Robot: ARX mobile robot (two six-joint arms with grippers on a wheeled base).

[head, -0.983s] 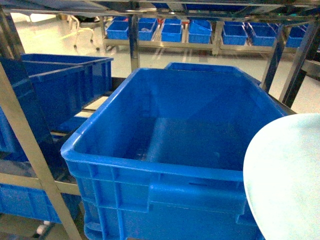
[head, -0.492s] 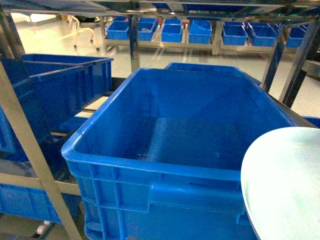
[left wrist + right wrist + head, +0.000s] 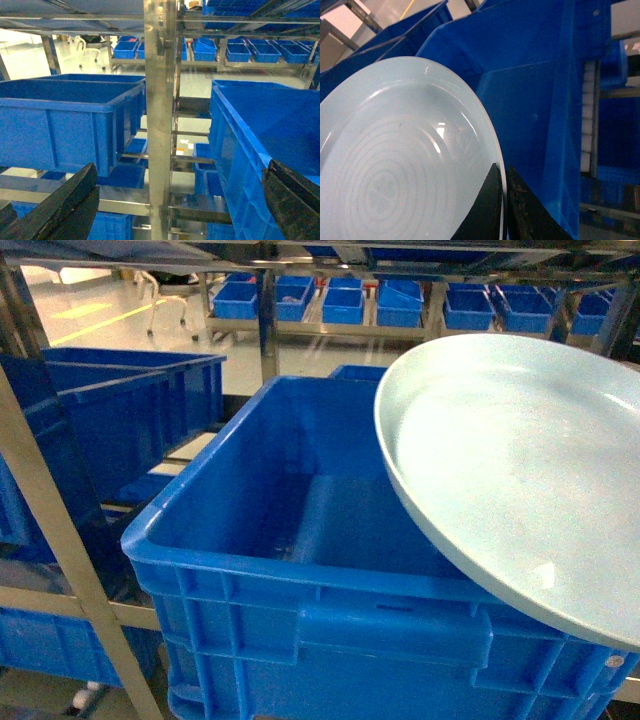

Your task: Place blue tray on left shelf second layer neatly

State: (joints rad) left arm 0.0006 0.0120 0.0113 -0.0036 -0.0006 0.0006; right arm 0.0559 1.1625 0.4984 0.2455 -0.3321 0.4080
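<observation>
Item: pale sky-blue round glossy plastic tray (image 3: 510, 480), held tilted above the large dark-blue ribbed plastic crate (image 3: 300, 570) on the silver-grey steel rack (image 3: 45, 510).

My right end effector (image 3: 504, 200) was pinched thin on the tray's rim, a finger on each face; my left end effector (image 3: 175, 205) stood wide apart, holding nothing, facing a steel upright. Risk, as I judged it: an edge-only grip on slick plastic could let the tray pivot or slip into the crate, or its rim strike a post. Appearance: shallow, low raised rim, faint concentric rings, light glare.
</observation>
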